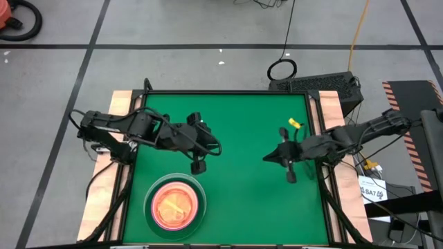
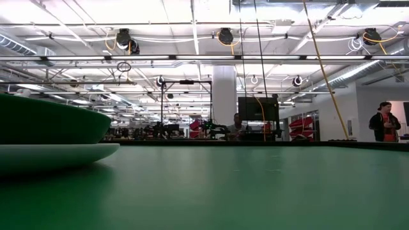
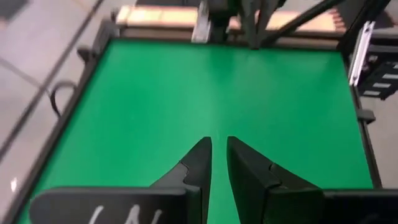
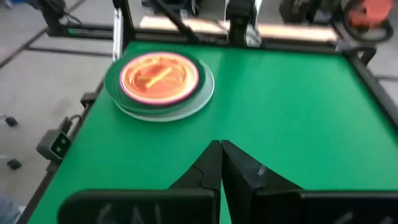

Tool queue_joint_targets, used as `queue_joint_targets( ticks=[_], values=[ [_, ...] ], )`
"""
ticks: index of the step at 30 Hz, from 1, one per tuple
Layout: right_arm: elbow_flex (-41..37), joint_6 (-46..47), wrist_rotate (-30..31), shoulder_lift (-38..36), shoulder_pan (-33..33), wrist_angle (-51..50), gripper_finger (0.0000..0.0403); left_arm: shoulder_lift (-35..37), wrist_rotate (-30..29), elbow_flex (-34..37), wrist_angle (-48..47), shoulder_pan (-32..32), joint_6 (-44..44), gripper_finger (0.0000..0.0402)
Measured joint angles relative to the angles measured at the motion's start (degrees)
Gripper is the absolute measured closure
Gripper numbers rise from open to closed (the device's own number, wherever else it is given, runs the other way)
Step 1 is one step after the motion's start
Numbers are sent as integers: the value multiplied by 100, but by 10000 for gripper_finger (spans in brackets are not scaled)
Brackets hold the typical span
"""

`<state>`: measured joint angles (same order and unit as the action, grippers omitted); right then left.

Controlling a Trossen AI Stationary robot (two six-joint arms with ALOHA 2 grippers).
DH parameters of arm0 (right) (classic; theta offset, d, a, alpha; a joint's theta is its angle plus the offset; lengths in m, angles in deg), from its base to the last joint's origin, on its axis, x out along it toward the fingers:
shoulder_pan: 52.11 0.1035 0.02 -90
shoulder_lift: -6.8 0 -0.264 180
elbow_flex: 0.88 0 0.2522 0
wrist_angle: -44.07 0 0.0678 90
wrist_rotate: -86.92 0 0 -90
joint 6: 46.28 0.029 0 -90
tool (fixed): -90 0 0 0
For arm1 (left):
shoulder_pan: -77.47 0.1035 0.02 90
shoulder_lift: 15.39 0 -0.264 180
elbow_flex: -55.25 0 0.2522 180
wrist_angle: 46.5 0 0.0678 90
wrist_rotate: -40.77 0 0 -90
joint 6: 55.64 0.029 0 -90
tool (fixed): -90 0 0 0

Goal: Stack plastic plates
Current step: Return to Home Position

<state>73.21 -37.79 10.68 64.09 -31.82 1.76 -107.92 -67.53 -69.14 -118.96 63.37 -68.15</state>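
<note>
The plastic plates (image 1: pixel 175 205) stand as one nested stack near the table's near-left corner: a pale mint rim outermost, then dark green, hot pink and translucent orange in the middle. The right wrist view shows the stack (image 4: pixel 160 81) too. In the low view the dark green plate (image 2: pixel 45 121) sits in the pale mint one (image 2: pixel 57 153), which rests on the mat. My left gripper (image 1: pixel 201 158) (image 3: pixel 219 149) hovers above the table's middle-left, beyond the stack, shut but for a narrow slit. My right gripper (image 1: pixel 271 158) (image 4: pixel 221 149) hovers at middle-right, shut, pointing toward the stack.
A small yellow tag (image 1: pixel 295 124) hangs from my right arm's cable, above the mat. Wooden rails (image 1: pixel 333 111) run along both sides of the green mat. A large black box sits on the floor beyond the far edge. People (image 2: pixel 383 124) stand far off in the room.
</note>
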Motion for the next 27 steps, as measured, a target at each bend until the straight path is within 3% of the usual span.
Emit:
queue_joint_targets(
  ticks=[7,19,27],
  values=[
    [0,-433,17,-633,2,-46,402,0,51,90,547,358,650,346],
    [-1003,-653,586,-1751,2,117,402,0,1135,125,621,1068,1106,346],
    [-1376,-816,553,-2509,4,271,403,243,1369,1614,2029,1057,905,346]
  ],
)
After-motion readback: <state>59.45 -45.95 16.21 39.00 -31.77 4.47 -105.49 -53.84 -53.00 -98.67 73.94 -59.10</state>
